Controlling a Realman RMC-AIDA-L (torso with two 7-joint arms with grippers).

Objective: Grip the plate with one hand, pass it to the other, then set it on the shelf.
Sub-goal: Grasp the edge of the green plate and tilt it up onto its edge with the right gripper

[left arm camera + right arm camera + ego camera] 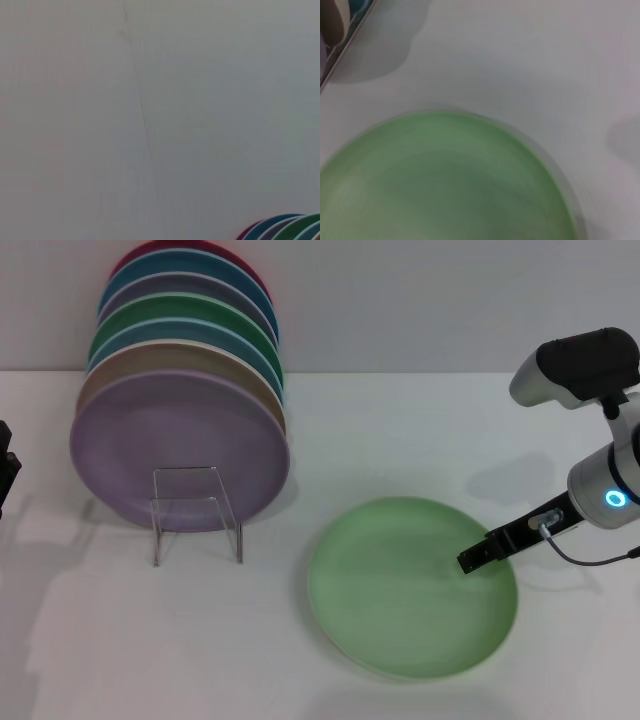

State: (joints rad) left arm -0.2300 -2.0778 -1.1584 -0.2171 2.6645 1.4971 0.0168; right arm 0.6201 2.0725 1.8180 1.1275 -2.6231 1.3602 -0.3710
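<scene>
In the head view, the large round pale mint-green plate (411, 586) lies flat on the white table (120, 660), face up; being round, it has no long axis to speak of. The slim black right gripper (468, 562) of the silver-grey arm with the glowing blue ring reaches in from the right, its tip over the plate's right part, just inside the rim; whether it touches the plate, or how wide its fingers stand, cannot be told. Well to the gripper's left stands the small silver metal-wire plate rack (196, 512), and right behind it a row of upright plates, a lilac plate (180, 445) foremost. The black left hand (6, 475) shows only as a sliver at the left edge, far from the plate.

The left wrist view shows a plain grey surface and the coloured plate rims (285, 227) in one corner.

The right wrist view shows the mint-green plate (445, 180) close below the camera on the white table (530, 60); the gripper's own fingers are not visible.
</scene>
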